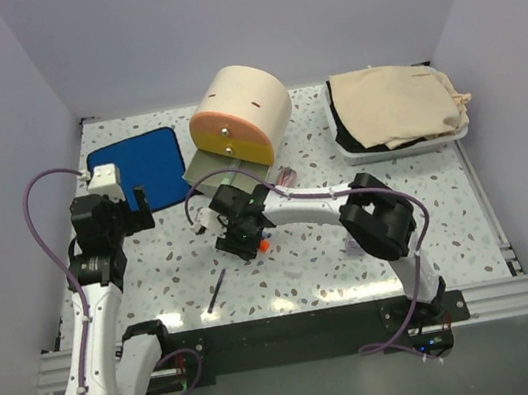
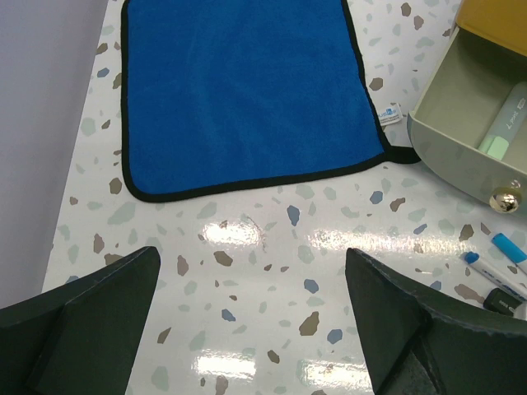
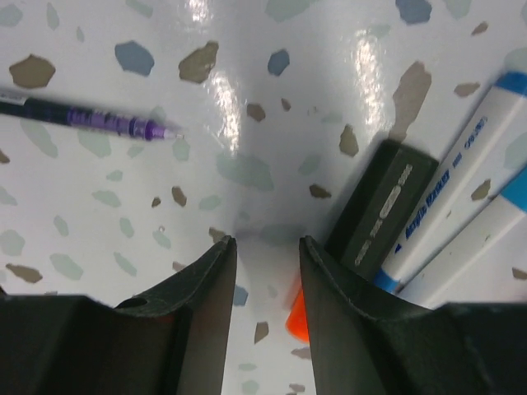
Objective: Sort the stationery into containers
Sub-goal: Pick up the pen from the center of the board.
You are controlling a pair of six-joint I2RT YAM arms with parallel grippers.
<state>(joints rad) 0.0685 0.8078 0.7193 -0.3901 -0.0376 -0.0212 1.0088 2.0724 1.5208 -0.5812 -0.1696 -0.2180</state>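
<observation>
Right gripper (image 3: 266, 247) is down low over the speckled table (image 3: 247, 82), its fingers (image 3: 198, 304) drawn close with only a narrow strip of tabletop between them, and nothing sits in that strip. An orange piece (image 3: 296, 319) peeks out against the inner edge of its right-hand finger; whether the finger touches it is hard to call from the wrist camera. Just off that same side lie the blue-tipped markers (image 3: 453, 189), side by side, with a dark cap (image 3: 379, 214) nearest the finger. Out ahead on the other side, well apart, the thin dark pen (image 3: 90, 119) lies alone, its tip purple.

From above, the right gripper (image 1: 241, 244) sits just in front of the open grey drawer (image 1: 220, 176) of the beige cabinet (image 1: 252, 93), with the orange drawer (image 1: 230, 134) closed above it.

Over to the left gripper (image 2: 253, 263): jaws spread wide, nothing between them, hanging above bare table. Straight ahead of it lies the blue cloth (image 2: 239, 90), flat. Ahead and off to its right, the grey drawer (image 2: 449, 152) stands pulled out with a pale green highlighter (image 2: 501, 123) lying inside and a brass knob (image 2: 504, 199) on its front; a corner of the yellow drawer (image 2: 494, 20) shows above.
</observation>
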